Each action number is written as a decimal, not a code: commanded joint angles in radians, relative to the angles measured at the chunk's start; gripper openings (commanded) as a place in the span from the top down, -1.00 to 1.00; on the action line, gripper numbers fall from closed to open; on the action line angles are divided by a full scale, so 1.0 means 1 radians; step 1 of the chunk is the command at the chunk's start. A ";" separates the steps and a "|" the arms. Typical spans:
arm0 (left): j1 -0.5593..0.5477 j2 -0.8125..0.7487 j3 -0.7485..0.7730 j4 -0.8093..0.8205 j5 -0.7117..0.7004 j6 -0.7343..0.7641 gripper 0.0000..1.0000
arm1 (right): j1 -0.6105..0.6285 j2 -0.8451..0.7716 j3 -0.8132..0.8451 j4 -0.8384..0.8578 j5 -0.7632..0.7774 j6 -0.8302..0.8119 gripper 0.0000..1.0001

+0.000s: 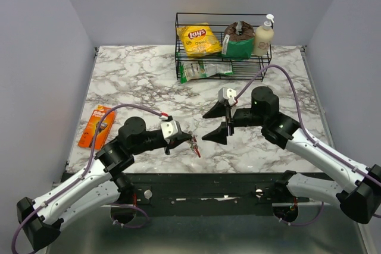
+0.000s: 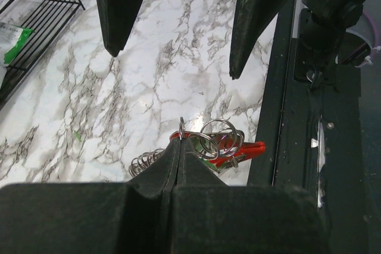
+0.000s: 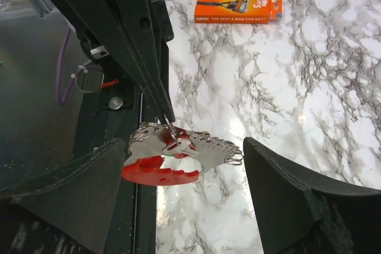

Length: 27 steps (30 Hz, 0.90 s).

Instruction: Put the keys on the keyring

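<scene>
Left end effector (image 1: 189, 140): pinched shut on thin metal keyring (image 2: 218, 122) | bunch: glossy red oval plastic loop (image 3: 158, 174), flat silvery-grey piece (image 3: 208, 149), in the air above marble-veined counter (image 1: 137, 81) | Right end effector (image 1: 205, 127): spread wide, flanking bunch

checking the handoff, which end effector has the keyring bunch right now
The left end effector: it is pinched shut on the bunch. The right end effector stands wide open facing it, gripping nothing.
</scene>
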 commanded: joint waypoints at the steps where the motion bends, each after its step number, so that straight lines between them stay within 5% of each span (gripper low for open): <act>1: -0.004 -0.047 -0.027 0.139 0.039 -0.025 1.00 | -0.007 -0.046 -0.007 0.028 0.016 -0.026 -0.75; 18: -0.004 -0.115 -0.103 0.289 0.081 -0.048 1.00 | -0.005 0.018 0.029 0.023 -0.188 -0.012 -0.57; 27: -0.004 -0.127 -0.131 0.347 0.096 -0.065 1.00 | -0.005 0.035 0.032 0.026 -0.171 -0.006 -0.43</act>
